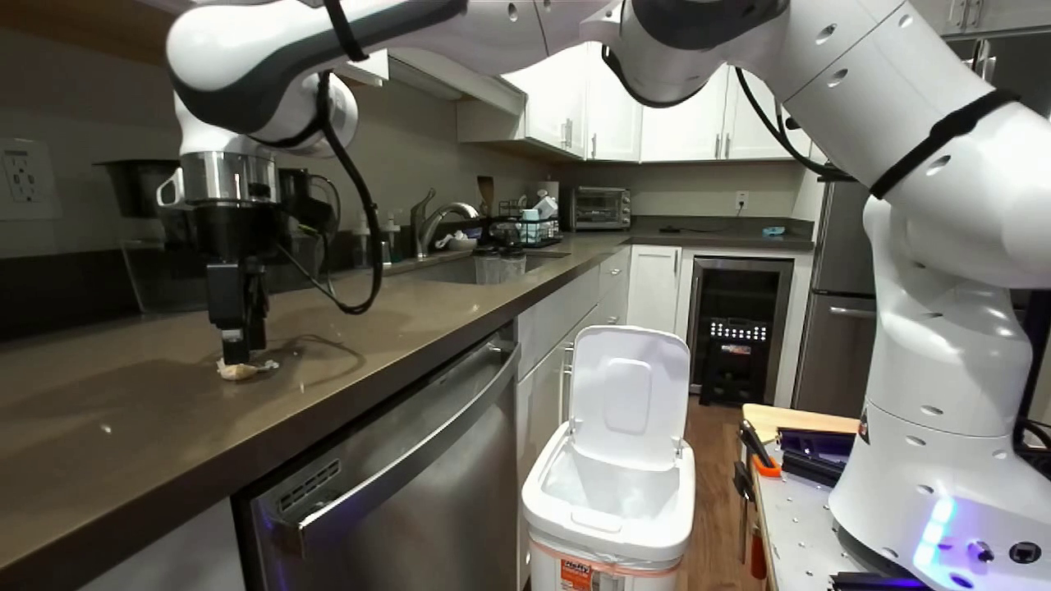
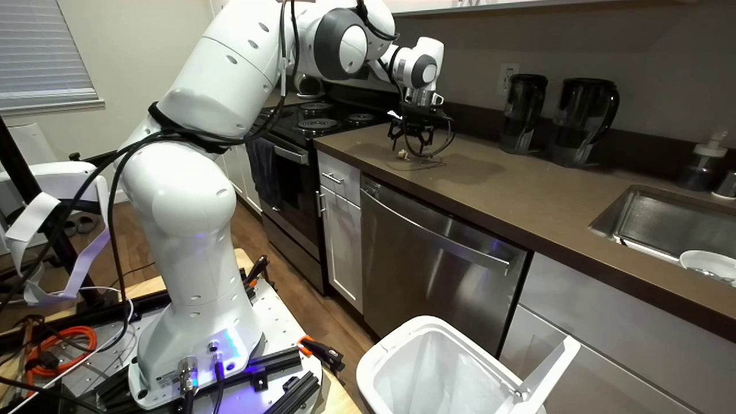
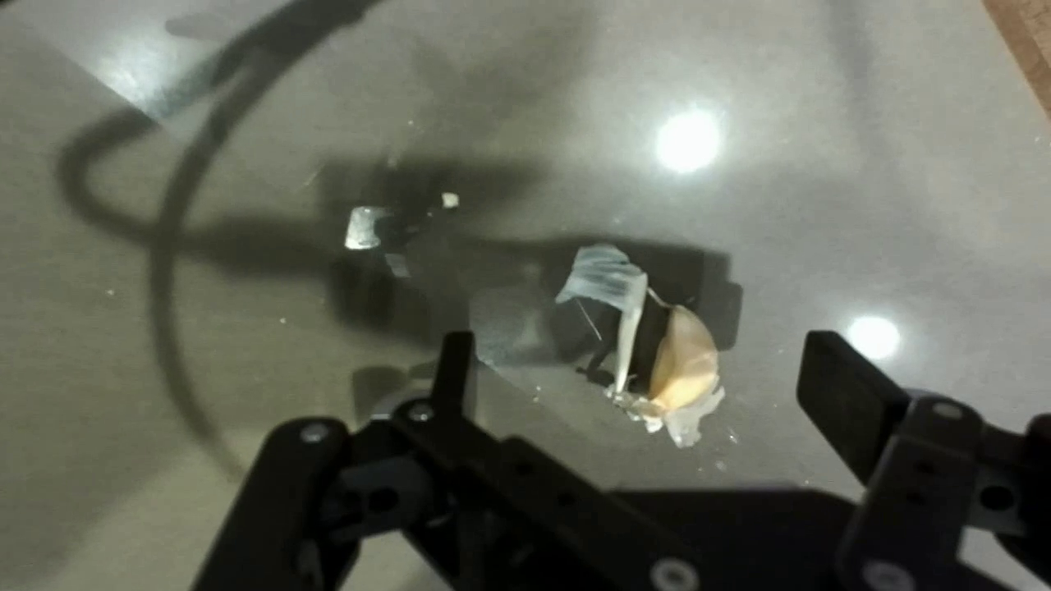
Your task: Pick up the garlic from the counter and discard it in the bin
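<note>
Wrist view: your gripper (image 3: 640, 357) has its jaws spread wide across the lower half of the frame. The garlic (image 3: 688, 361) lies right of centre on the surface (image 3: 82, 394), between the jaws and apart from both in this view, with papery skin (image 3: 606, 277) just to its left. Scraps of peel (image 3: 362, 228) lie above and left of centre. The surface is glossy, with bright round reflections (image 3: 688, 141) at right and upper right and a cable's shadow (image 3: 167, 271) looping down the left side.

In an exterior view, you have the surface running from lower left towards the centre, over a steel dishwasher (image 1: 419, 476). The bin (image 1: 612, 529) stands at bottom centre, lid (image 1: 630, 390) raised. Note a faucet (image 1: 424, 234) left of centre, a toaster oven (image 1: 599, 208) above centre, and a glass-fronted cooler (image 1: 739, 304) right of centre.

In an exterior view, your gripper is over the garlic at upper centre. A stove (image 2: 302, 175) adjoins the surface above left of centre; two pitchers (image 2: 581, 123) stand on it at upper right. A sink (image 2: 667, 215) holding a white bowl (image 2: 710, 261) is set into the surface at the right edge.
</note>
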`<state>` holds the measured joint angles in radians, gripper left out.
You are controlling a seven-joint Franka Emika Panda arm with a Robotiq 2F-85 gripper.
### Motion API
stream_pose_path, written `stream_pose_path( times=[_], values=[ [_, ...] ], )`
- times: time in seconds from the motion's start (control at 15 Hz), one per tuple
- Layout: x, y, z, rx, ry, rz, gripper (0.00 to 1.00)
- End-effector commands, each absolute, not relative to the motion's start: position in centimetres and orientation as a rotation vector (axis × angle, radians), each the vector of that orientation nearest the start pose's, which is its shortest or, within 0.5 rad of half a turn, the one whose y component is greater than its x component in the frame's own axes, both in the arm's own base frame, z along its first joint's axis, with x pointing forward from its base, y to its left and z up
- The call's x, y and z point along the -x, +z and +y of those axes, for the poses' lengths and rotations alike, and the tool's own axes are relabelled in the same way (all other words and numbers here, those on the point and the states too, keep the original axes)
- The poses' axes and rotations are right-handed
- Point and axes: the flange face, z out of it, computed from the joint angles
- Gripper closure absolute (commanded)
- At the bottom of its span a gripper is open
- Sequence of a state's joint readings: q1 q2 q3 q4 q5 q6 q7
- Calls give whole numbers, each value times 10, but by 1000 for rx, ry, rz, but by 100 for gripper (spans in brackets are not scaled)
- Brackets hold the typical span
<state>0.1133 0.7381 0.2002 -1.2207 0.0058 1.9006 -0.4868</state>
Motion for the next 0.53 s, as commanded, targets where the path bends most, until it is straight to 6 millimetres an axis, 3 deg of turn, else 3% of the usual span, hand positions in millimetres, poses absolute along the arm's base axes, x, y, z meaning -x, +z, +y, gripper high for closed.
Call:
stream_pose_path(
  times=[0.0, 0.27, 0.47],
  values=[
    [-722, 332, 196, 2799, 30, -1083, 10],
    [-723, 327, 198, 2805, 30, -1084, 23],
    [-723, 328, 199, 2817, 18, -1084, 54]
  ],
)
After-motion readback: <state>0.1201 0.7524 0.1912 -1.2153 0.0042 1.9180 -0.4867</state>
